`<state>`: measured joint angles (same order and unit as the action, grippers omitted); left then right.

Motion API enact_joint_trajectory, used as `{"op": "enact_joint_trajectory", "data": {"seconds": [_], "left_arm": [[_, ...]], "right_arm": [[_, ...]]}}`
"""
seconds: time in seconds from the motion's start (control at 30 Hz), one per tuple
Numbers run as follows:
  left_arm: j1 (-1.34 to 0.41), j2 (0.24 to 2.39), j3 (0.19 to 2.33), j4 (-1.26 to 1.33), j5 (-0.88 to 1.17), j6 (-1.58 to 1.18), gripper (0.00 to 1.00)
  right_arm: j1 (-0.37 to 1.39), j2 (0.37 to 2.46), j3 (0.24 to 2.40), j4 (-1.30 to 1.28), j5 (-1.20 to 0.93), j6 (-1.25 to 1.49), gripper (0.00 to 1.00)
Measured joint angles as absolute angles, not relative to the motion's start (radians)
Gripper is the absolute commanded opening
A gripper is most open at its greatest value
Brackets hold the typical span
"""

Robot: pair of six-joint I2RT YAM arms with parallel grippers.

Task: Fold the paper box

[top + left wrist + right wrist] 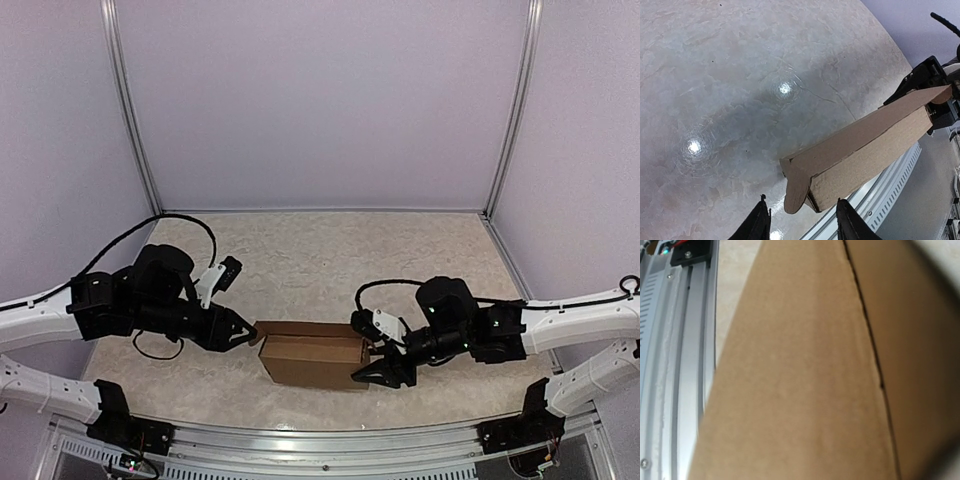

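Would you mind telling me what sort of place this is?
Likely a lab robot test cell: plain lilac wall panels in aluminium posts enclose a marble-patterned tabletop with a mounting rail.

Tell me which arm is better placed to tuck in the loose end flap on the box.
Left. The left tool straddles the paper box end where the rounded flap hangs loose. The right tool appears to clamp the far end, steadying it.
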<state>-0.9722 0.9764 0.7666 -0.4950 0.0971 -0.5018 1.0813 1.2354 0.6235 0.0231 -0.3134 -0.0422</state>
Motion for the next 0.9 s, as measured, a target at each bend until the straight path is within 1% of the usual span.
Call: {"op": "enact_joint_trajectory", "data": {"seconds": [0.03,0.1,0.23,0.43,0.53,0.6,0.7,0.9], "left_arm": [[-0.972,0.982,0.771,-0.5,0.096,-0.496,0.33],[-0.973,0.989,0.776,-0.501,0.096,-0.49,0.28],[-0.973,1.008,0.779,-0.501,0.097,-0.479,0.25],[-0.973,1.048,0.789,-0.502,0.101,-0.469,0.22],[-0.975,1.058,0.79,-0.502,0.1,-0.465,0.15],[-0.976,1.061,0.79,-0.501,0.101,-0.464,0.07],[-0.977,1.061,0.791,-0.498,0.104,-0.461,0.0],[-0.978,1.066,0.798,-0.496,0.109,-0.454,0.0]], "right_arm": [[1.081,1.235,0.62,0.025,-0.313,-0.039,0.29],[1.081,1.235,0.614,0.028,-0.313,-0.034,0.29],[1.081,1.235,0.61,0.034,-0.313,-0.025,0.29],[1.081,1.224,0.608,0.045,-0.31,-0.014,0.29],[1.081,1.216,0.607,0.049,-0.311,-0.011,0.29],[1.081,1.214,0.606,0.053,-0.311,-0.01,0.29],[1.081,1.214,0.6,0.058,-0.313,-0.009,0.28],[1.081,1.214,0.591,0.07,-0.314,-0.009,0.27]]}}
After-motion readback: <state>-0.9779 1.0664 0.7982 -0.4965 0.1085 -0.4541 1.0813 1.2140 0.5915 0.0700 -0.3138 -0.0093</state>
